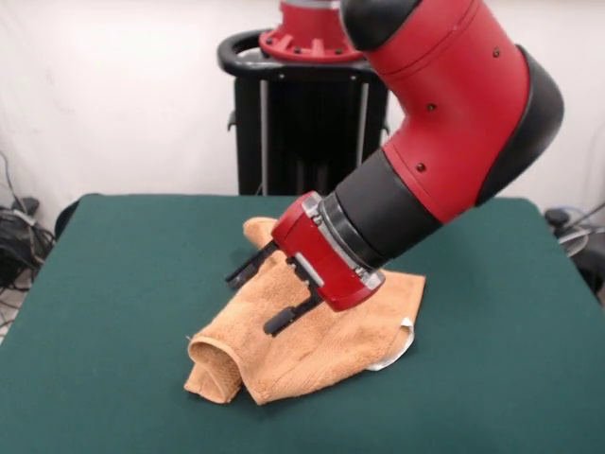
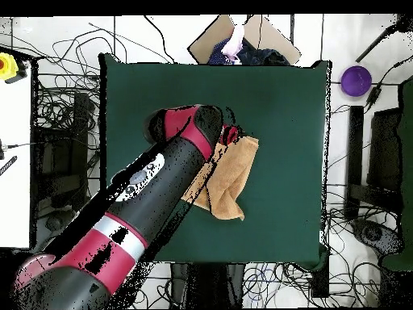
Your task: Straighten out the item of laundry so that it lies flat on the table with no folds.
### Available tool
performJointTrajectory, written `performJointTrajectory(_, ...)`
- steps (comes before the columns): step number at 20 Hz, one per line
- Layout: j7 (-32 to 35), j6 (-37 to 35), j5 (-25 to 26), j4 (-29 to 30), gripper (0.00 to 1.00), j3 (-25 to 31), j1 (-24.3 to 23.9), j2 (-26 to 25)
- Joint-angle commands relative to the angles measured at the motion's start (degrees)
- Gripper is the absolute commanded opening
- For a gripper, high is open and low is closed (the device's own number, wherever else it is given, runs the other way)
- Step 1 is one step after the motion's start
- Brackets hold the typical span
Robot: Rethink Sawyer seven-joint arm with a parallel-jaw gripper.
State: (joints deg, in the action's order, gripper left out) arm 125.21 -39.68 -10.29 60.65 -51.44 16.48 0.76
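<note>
The orange-tan towel [image 1: 317,352] lies crumpled in the middle of the dark green table [image 1: 113,312]. It has a rolled fold at its near left corner, and a white tag [image 1: 404,344] sticks out at its right edge. My gripper [image 1: 268,293] hangs tilted just above the towel's left part. It is open and empty, with its black fingers [image 1: 248,269] spread apart. In the overhead view the towel [image 2: 232,173] shows as a folded bunch right of my arm, and the gripper [image 2: 231,134] is at the towel's far end.
The black pedestal [image 1: 302,123] stands at the table's far edge. My arm covers much of the table's left half [image 2: 121,121] in the overhead view. Off the table are a cardboard box [image 2: 246,34], a purple object [image 2: 356,80] and many cables.
</note>
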Motion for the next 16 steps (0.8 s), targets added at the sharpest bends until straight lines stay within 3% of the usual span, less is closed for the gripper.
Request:
performJointTrajectory(1, 11.9, 2.2, -3.9, 1.8, 1.0, 10.2, -2.0, -1.0)
performJointTrajectory(8, 10.4, 9.0, -5.6, 3.5, 1.0, 16.9, -5.0, 0.4)
performJointTrajectory(16, 12.6, 9.1, -5.4, 2.9, 1.0, 15.2, -3.6, -1.0)
